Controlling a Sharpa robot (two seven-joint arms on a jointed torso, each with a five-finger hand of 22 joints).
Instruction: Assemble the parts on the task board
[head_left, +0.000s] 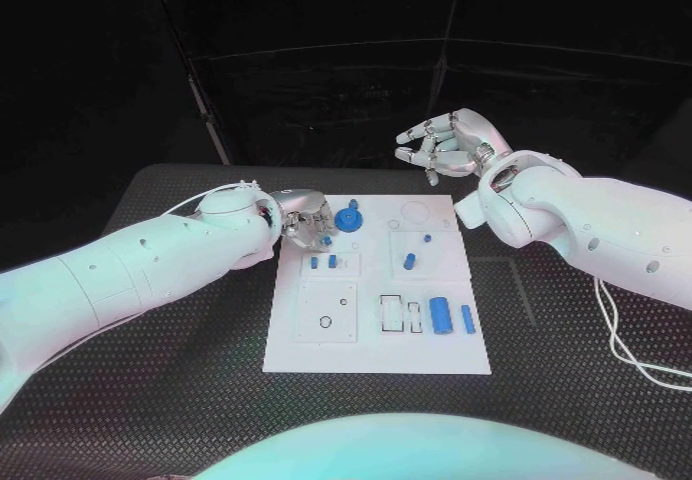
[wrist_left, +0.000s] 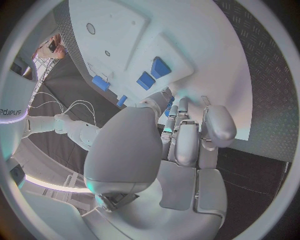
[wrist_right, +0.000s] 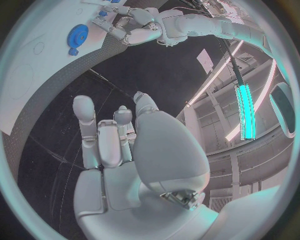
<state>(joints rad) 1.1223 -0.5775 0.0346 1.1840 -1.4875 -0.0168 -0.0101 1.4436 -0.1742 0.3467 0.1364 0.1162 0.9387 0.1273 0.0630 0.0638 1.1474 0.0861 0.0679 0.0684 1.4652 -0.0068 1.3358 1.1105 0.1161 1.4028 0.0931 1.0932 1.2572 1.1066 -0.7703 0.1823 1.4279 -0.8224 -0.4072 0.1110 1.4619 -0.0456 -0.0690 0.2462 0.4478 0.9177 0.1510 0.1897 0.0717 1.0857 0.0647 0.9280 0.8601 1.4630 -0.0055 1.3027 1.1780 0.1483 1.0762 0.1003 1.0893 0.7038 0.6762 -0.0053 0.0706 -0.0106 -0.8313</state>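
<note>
Head view puts my left hand (head_left: 300, 226), grip state unclear, beside the blue gear (head_left: 349, 218) at the task board's (head_left: 378, 355) far-left corner, right hand (head_left: 450, 143) empty above; small, rigid, probably slick, so I'd pinch its rim.

Both arms are clad in smooth, glossy white shells, thick and rounded, dotted with small dark screw holes along their sides. The left hand (head_left: 300, 222) and the right hand (head_left: 450, 143) are silver-grey metal with segmented fingers ending in paler rounded pads (wrist_left: 220, 125). A broad domed thumb cover (wrist_right: 165, 150) sits over each flat palm plate. Thin white cables loop off the left arm at the wrist (head_left: 216, 195), and another white cable (head_left: 623, 340) trails from the right arm at about four o'clock.
</note>
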